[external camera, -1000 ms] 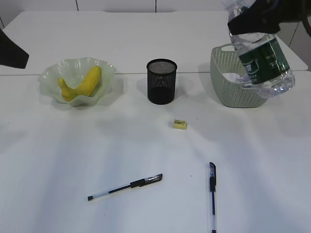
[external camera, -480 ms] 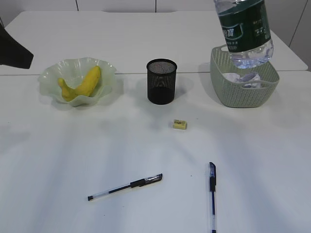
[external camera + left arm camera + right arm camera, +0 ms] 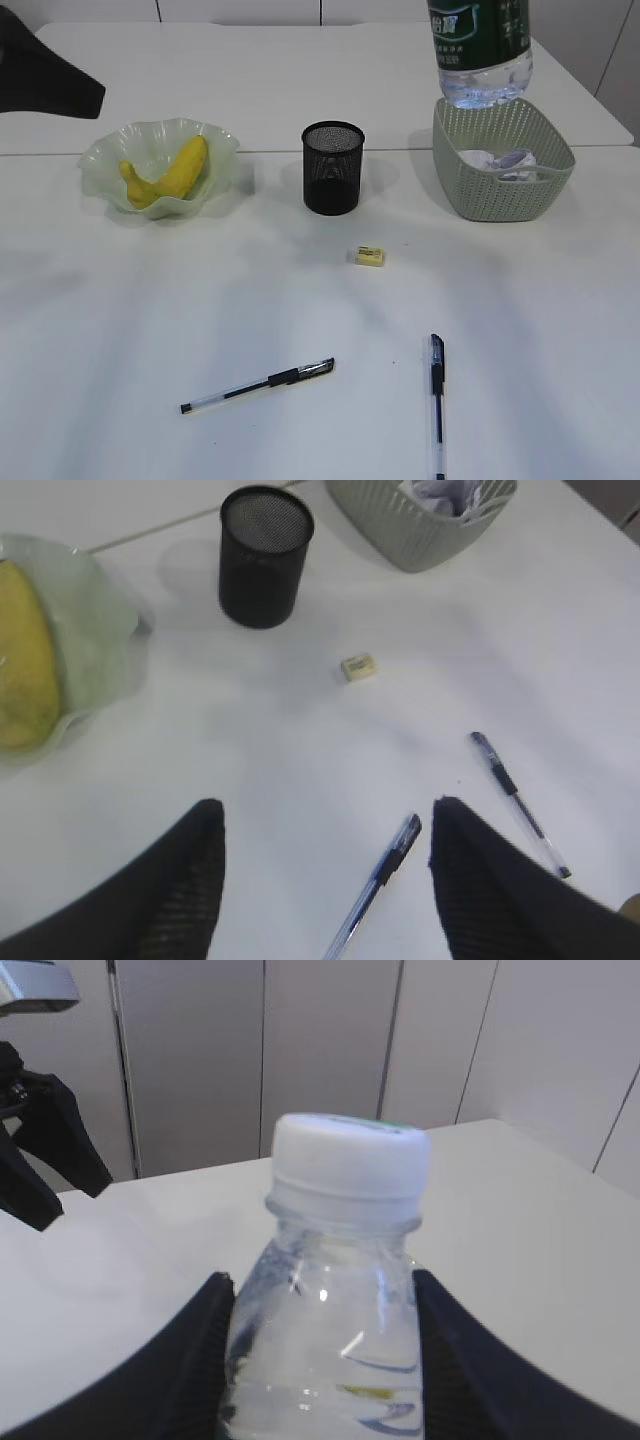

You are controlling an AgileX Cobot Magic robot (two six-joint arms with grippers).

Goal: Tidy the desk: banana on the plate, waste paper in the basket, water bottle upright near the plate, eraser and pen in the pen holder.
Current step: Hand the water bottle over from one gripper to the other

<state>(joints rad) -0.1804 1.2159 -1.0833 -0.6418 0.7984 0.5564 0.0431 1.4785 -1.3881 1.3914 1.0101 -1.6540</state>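
The bottle [image 3: 330, 1330] is clear, glossy plastic with a smooth matt white cap; its label [image 3: 478, 30] is dark green film. The basket [image 3: 503, 185] is matt sage plastic moulded in a woven pattern, holding crumpled white paper [image 3: 498, 163]. The holder [image 3: 332, 168] is black metal mesh. The plate [image 3: 160, 165] is translucent pale green with a slight sheen. The surface [image 3: 300, 320] is smooth matt white. The left pincer [image 3: 325, 880] looks matt black and finely textured.
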